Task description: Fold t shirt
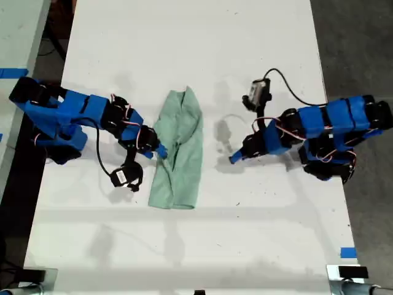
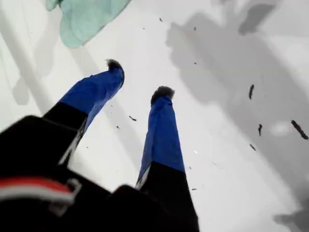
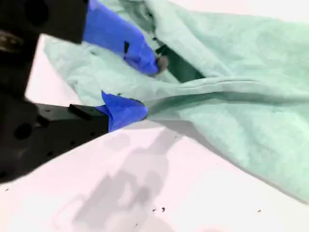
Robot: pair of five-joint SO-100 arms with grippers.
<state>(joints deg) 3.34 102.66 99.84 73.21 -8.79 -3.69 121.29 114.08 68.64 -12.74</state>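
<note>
I am viewing the t shirt (image 1: 178, 151) lying near the middle of the white table (image 1: 202, 43), bunched lengthwise into a narrow, wrinkled strip in the exterior view.

My second gripper (image 1: 161, 151) is hovering at the shirt's edge on the exterior view's left. In the second wrist view its blue-taped fingers (image 3: 126, 110) are standing partly apart at a fold of the cloth (image 3: 231, 92), one tip held above the fabric and the other above its edge. They are not pinching the fold.

My first gripper (image 1: 236, 158) is hovering on the exterior view's right, clear of the shirt. In the first wrist view its jaws (image 2: 140, 79) are standing apart and empty over bare table (image 2: 231, 159), with a corner of the shirt (image 2: 84, 19) showing beyond the tips.
</note>
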